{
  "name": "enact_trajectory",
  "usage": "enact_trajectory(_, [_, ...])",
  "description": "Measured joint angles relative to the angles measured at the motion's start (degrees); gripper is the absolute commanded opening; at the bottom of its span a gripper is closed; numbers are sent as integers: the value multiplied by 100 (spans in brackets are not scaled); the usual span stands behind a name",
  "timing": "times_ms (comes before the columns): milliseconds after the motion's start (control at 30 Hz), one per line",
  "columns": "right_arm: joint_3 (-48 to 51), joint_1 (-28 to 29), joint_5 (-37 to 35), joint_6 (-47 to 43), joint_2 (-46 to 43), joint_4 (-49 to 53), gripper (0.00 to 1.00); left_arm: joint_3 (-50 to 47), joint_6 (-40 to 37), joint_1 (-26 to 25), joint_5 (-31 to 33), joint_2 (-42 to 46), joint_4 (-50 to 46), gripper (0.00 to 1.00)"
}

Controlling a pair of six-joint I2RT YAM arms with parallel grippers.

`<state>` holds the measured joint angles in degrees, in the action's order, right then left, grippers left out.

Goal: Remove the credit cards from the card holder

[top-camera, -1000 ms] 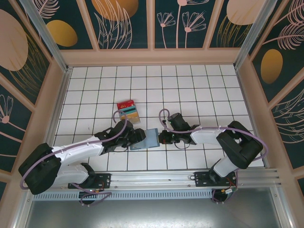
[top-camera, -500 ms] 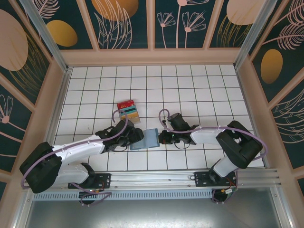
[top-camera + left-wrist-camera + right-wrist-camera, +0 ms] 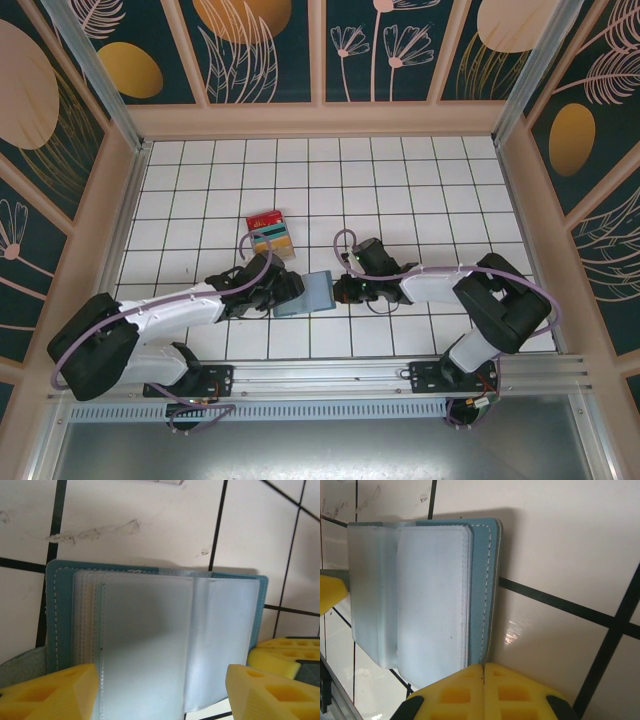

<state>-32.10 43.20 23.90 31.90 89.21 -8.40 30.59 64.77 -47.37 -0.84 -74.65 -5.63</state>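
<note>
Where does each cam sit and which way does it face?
Top external: above, behind the bases, looking down; both arms show, left gripper and right gripper flanking the card holder.
Left wrist: on that wrist, looking down onto the open card holder; spread yellow fingertips at bottom.
Right wrist: likewise, from the opposite side; shut fingertips at bottom.
Shared: all three see the card holder.

card holder [image 3: 318, 292]: slate-blue, frosted sleeves | credit cards [image 3: 270, 234]: red, teal, tan | table [image 3: 400, 180]: white, black grid
</note>
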Motion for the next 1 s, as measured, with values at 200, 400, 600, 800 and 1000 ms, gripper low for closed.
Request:
enact_trajectory(200, [0, 0, 7, 0, 11, -2, 0, 0, 0, 0, 2, -59, -11, 68])
enact_trajectory(400, [0, 2, 13, 0, 26, -28, 0, 0, 2, 0, 79, 52, -127, 68])
enact_trajectory(600, [0, 2, 20, 2, 39, -44, 0, 0, -2, 0, 87, 15, -146, 67])
enact_trajectory(800, [0, 4, 17, 4, 39, -44, 0, 20, -22, 0, 42, -136, -50, 68])
enact_trajectory(1000, [0, 4, 20, 17, 44, -46, 0, 61, -70, 0, -85, -280, 210, 68])
